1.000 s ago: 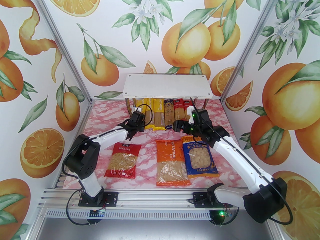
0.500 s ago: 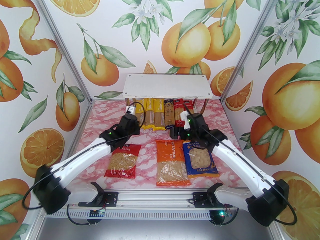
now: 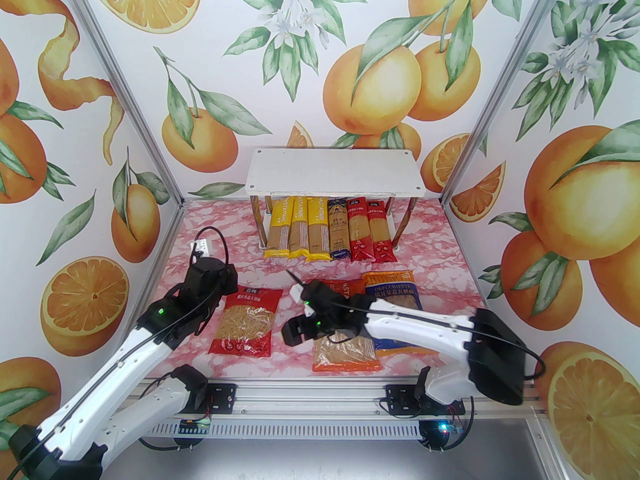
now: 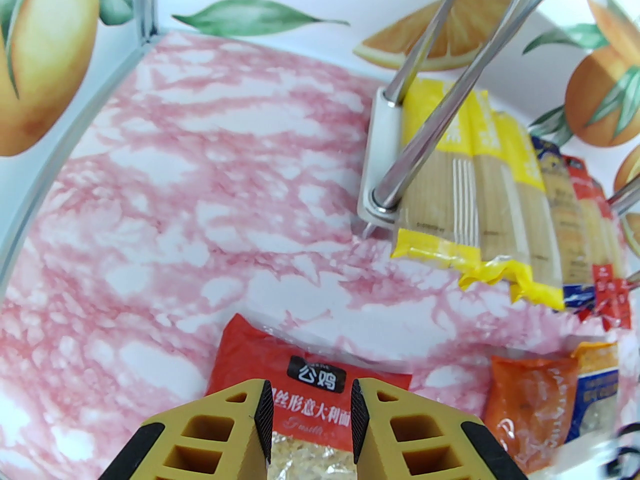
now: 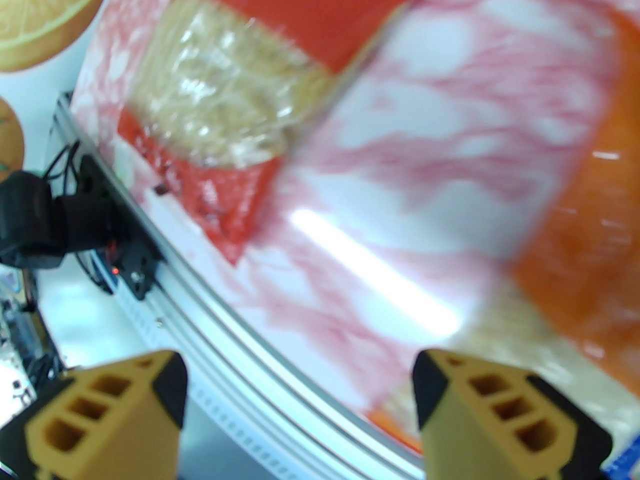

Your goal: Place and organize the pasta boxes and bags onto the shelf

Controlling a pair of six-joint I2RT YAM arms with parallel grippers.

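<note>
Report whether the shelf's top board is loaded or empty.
Empty. The top board is bare white; the six spaghetti packs lie beneath it.

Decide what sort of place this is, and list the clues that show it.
Probably a staged robot test booth, not a kitchen: left arm and right arm bolted to an aluminium rail, orange-print wall panels, a small shelf with spaghetti packs on a pink marbled tabletop.
</note>
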